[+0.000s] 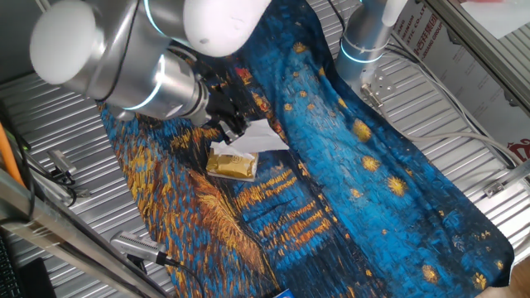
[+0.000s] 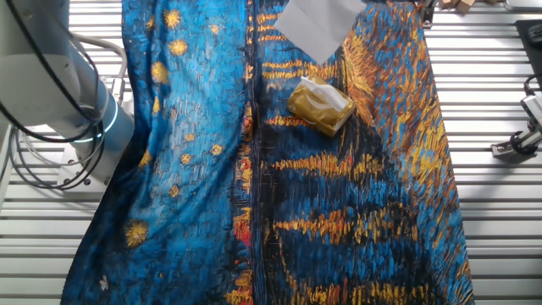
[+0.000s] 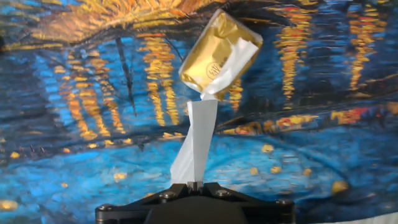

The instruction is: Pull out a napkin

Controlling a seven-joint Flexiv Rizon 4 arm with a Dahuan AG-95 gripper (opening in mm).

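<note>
gripper [image 3: 196,184] closed on the napkin [image 3: 198,140]: in the hand view the white sheet runs as a narrow band from the closed jaws down towards the mouth of the packet [image 3: 219,57]. the gold packet lies on the cloth beyond the end of the band there.

one fixed view: gripper [image 1: 236,124] just above and beside the packet [image 1: 231,165], napkin [image 1: 255,138] spread between them. the other fixed view: packet [image 2: 321,105] appears to lie on the cloth [image 2: 195,169] over the desk [image 2: 500,76], white tissue showing at its opening; napkin [image 2: 315,27] is a pale sheet near the top edge, gripper out of frame.

judgement: pull is done. sheet is fully out and its lower end is clear of the packet mouth.

how to finish well:
- keep the pinch firm; thin tissue slips or tears if the grip loosens.
- move the sheet straight away from the packet, not sideways.
- leave the next tissue in the packet.
</note>
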